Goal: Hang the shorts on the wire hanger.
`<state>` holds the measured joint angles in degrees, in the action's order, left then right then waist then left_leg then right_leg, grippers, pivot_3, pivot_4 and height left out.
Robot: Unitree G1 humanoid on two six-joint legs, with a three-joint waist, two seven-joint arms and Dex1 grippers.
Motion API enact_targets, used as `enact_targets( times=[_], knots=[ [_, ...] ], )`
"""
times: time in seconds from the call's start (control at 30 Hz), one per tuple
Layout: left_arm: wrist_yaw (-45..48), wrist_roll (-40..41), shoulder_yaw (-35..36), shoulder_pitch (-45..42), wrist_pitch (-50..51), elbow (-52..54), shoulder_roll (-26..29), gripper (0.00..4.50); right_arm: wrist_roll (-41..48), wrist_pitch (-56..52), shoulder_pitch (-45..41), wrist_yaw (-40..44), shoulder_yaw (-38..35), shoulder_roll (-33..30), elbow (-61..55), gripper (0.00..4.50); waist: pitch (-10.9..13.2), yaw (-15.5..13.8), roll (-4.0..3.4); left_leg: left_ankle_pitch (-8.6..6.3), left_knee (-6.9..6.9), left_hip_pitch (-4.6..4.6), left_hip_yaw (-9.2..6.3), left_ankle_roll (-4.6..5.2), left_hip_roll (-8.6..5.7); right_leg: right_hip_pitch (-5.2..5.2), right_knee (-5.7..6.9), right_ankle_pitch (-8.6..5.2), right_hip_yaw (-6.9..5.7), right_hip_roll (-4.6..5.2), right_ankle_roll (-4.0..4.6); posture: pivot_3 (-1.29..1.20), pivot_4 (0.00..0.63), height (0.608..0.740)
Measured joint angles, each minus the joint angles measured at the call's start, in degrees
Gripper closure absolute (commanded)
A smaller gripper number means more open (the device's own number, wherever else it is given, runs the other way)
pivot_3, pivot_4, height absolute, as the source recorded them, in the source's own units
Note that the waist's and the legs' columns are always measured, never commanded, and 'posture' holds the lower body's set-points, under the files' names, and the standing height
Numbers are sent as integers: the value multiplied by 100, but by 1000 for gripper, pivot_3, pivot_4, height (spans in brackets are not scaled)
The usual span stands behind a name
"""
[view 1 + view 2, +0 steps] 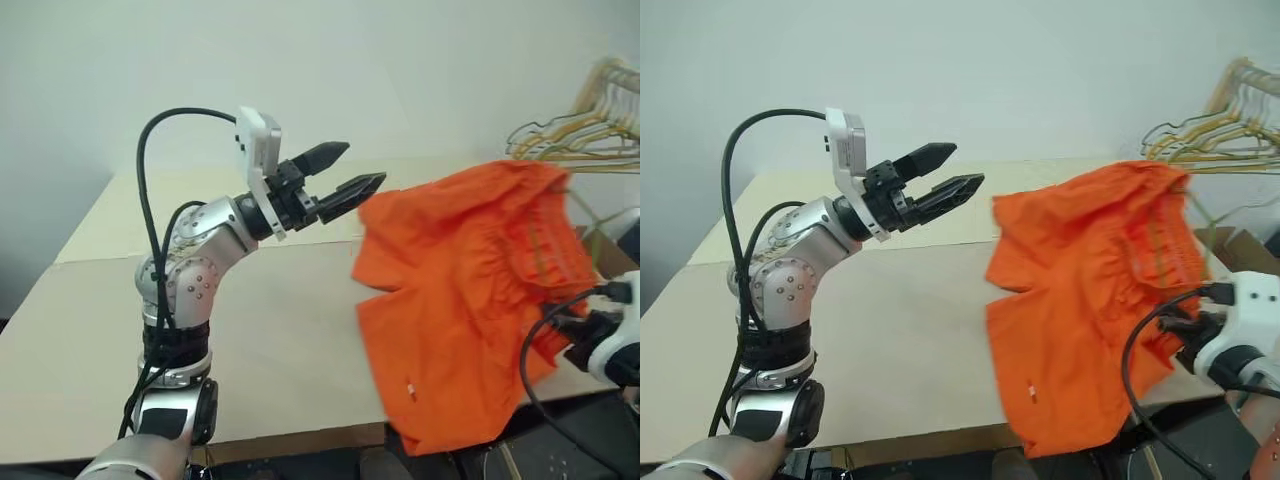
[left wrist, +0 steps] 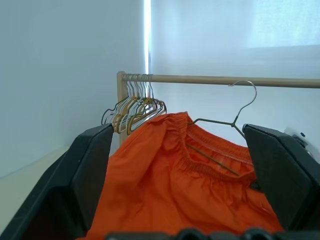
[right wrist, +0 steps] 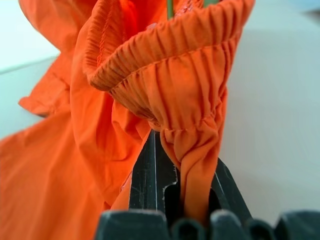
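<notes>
My right gripper [image 3: 172,200] was clamped on the shorts' [image 1: 460,300] elastic waistband, so they hung above the table [image 1: 270,330] edge. My left gripper [image 1: 345,177] stood empty, jaws apart, beside them. My left wrist view revealed the wire hanger [image 2: 235,117] threaded into the waistband, near the wooden rail [image 2: 220,79].

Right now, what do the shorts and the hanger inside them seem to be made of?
The shorts: thin woven cloth, probably cotton or a blend, matte; it gathers at the elastic waistband and folds softly. The wire hanger: thin metal wire, green; it keeps a bent hook shape.
</notes>
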<state>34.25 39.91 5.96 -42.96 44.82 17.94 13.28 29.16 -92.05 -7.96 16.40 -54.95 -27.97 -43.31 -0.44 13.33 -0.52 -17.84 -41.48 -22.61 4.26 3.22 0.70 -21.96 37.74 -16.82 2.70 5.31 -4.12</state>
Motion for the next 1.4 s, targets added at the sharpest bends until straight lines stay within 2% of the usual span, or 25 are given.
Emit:
enact_targets(
  times=[0.17, 0.23, 0.33, 0.47, 0.67, 0.83, 0.97, 1.2, 1.4],
  knots=[
    [-267, 371, -25, -409, 380, 32, 14, 15, -153, 0, -1326, -1255, -755, -80, 1173, 4500, -6, 301, -25, 0, 61, 104, 4, 3, -7, 113, -81, -2, 12, -4, -1, -357, 0, 740],
    [-355, 440, -28, -451, 385, 59, -10, 15, -198, 0, -1648, -1682, -900, -314, 1638, 4500, 0, 345, -31, -1, 85, 148, 3, 4, -8, 163, -111, -3, 12, -4, -1, -353, 0, 740],
    [-471, 533, -16, -409, 384, 155, -17, 15, -239, 0, -1941, -2179, -896, -837, 2485, 4500, 6, 359, -35, -2, 86, 152, 7, 5, -9, 173, -121, -5, 22, -6, 1, -342, 0, 740],
    [-563, 554, -17, -337, 372, 268, -8, 15, -280, 0, -2377, -2549, -828, -1425, 3496, 4500, 3, 353, -42, -3, 86, 157, 14, 8, -9, 190, -147, -3, 34, -8, -2, -331, 0, 740],
    [-628, 547, -16, -328, 282, 265, 17, 15, -679, 0, -3218, -2680, -630, -2135, 4768, 4500, 2, 324, -48, -9, 97, 158, 40, 17, -9, 191, -168, 0, 58, -10, -9, -314, 0, 740],
    [-668, 547, -20, -316, 226, 259, 40, 15, -1288, 19, -3700, -2790, -765, -2390, 5529, 4500, 5, 293, -43, -9, 113, 156, 56, 17, -10, 190, -179, 1, 70, -8, -13, -312, 0, 740],
    [-664, 555, -20, -290, 189, 259, 50, 15, -1716, 204, -3833, -2999, -923, -2365, 5761, 4500, 7, 275, -42, -8, 120, 156, 70, 16, -10, 190, -179, 2, 85, -8, -15, -304, 0, 740],
    [-655, 658, -25, -211, 183, 262, 116, 0, -2231, 581, -3633, -3165, -904, -1882, 5527, 2411, 10, 270, -37, 1, 125, 158, 92, -1, -9, 190, -178, 5, 108, -10, -24, -289, 0, 740],
    [-659, 754, -27, -203, 183, 279, 274, 0, -2550, 1222, -3577, -3257, -202, -1729, 4609, 348, 11, 252, -52, 7, 129, 185, 95, -11, -9, 186, -177, 5, 110, -11, -27, -266, 0, 740]
  ],
)
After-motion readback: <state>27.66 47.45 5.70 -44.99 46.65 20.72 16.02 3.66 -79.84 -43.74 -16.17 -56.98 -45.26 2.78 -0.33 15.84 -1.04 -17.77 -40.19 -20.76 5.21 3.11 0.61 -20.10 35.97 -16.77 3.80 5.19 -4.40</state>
